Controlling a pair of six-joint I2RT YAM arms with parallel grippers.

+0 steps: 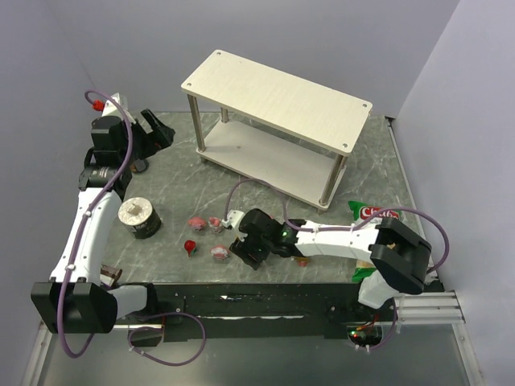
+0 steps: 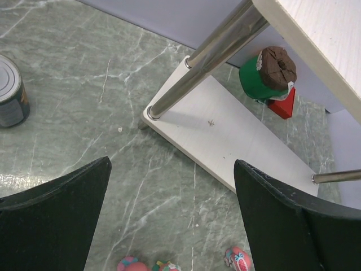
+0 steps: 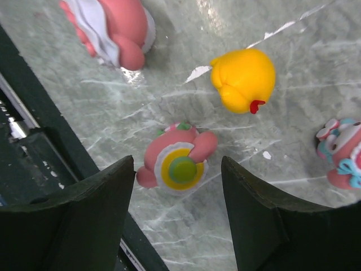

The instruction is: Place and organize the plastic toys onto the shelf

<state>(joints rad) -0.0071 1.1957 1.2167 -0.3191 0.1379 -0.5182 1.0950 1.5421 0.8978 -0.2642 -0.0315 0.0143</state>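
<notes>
Several plastic toys lie on the marble table in front of the shelf (image 1: 278,100). In the right wrist view a pink toy with a yellow-and-green disc (image 3: 177,164) lies just ahead of my open right gripper (image 3: 176,186), in line with the gap between the fingers. An orange-yellow toy (image 3: 243,79), a pink-and-white toy (image 3: 113,28) and a pink-and-blue toy (image 3: 344,152) lie around it. From above, my right gripper (image 1: 248,248) is low beside a pink toy (image 1: 220,253) and a red toy (image 1: 190,246). My left gripper (image 1: 161,129) is open and empty, raised left of the shelf.
A metal can (image 1: 139,217) stands at the left and shows in the left wrist view (image 2: 8,93). A green chips bag (image 1: 374,213) lies at the right. Beyond the shelf's lower board (image 2: 225,135) are a green object with a brown top (image 2: 271,73) and a red piece (image 2: 282,106).
</notes>
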